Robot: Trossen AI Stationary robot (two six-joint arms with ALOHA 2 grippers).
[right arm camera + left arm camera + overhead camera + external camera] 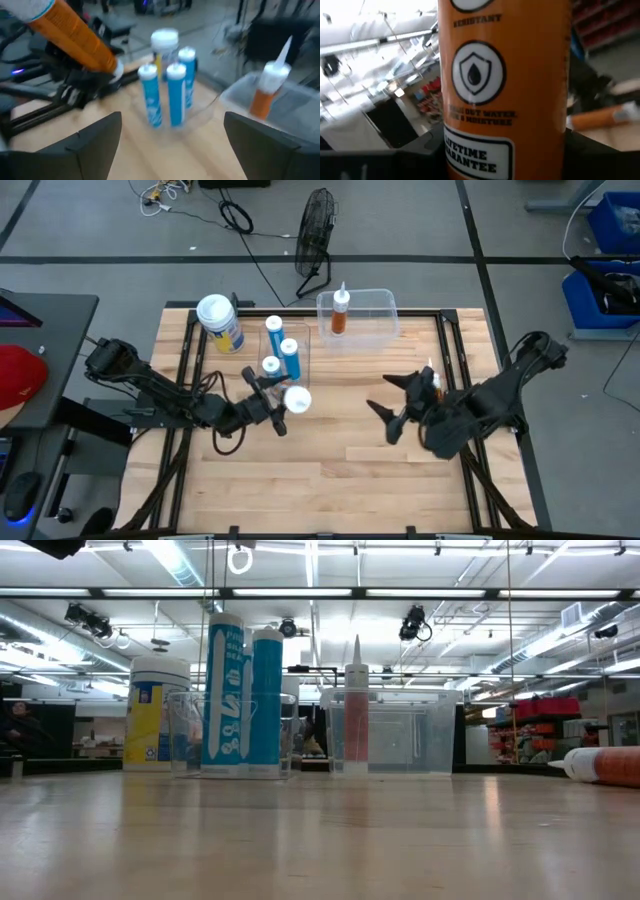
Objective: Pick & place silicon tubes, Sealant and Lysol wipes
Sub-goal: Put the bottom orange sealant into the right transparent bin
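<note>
The left hand [272, 412] pinches an orange sealant tube [296, 400] and holds it off the counter [340, 470] near the middle. The right hand [392, 408], fingers spread, hangs over the counter's right half beside another orange tube [436, 385]. The Lysol wipes [221, 322] stand near the far left corner, beside three blue tubes [276, 345] in a clear bin [301, 352]. A second bin [375, 315] holds an upright orange tube [341, 310].

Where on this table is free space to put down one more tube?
Bare wood lies along the whole front edge of the wooden table. Crowded: the back, where the yellow-and-blue Lysol wipes canister, slim blue tubes and clear plastic bin stand.
</note>
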